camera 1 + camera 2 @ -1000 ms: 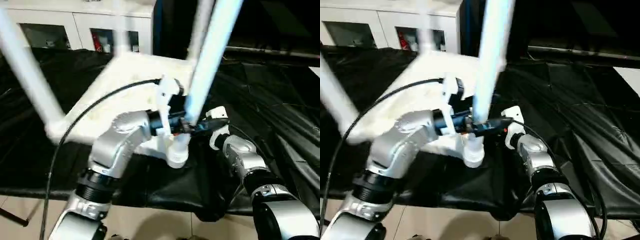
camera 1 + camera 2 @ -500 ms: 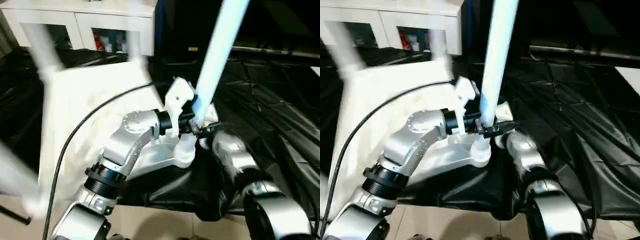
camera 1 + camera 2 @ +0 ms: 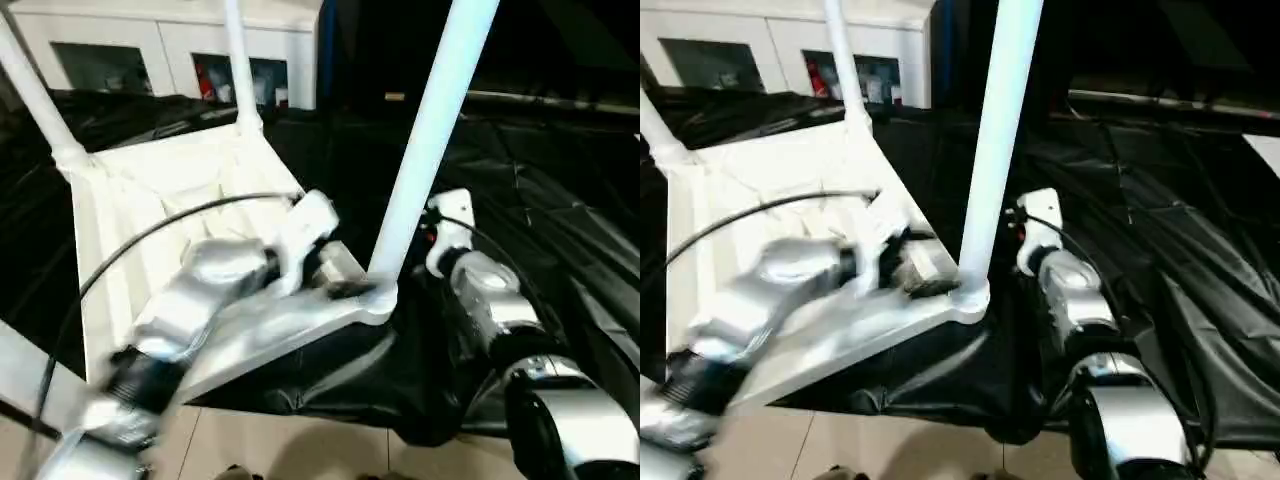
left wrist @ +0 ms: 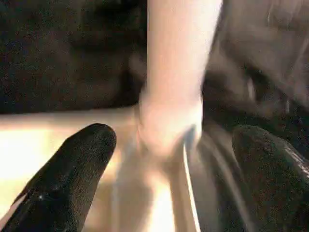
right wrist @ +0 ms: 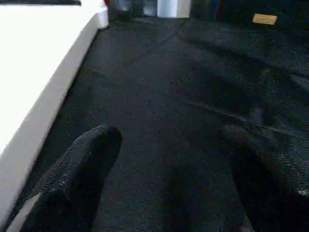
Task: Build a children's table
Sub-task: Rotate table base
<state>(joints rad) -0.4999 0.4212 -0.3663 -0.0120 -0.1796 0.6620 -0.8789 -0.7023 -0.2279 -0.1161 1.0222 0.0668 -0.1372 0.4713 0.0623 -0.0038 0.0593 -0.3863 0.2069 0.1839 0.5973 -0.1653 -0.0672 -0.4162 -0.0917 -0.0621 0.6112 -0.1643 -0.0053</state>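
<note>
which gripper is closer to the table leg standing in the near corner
Left. The left gripper is open right at the base of the leg; the right gripper is open over black cloth beside it.

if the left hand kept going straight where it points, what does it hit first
Probably the leg standing in the tabletop's near corner socket: in the wrist view it sits right between the left hand's open fingers, just ahead, though the depth is unclear.

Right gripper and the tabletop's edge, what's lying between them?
Nothing but bare black cloth between the open right gripper and the white tabletop edge, seen in the right wrist view.
</note>
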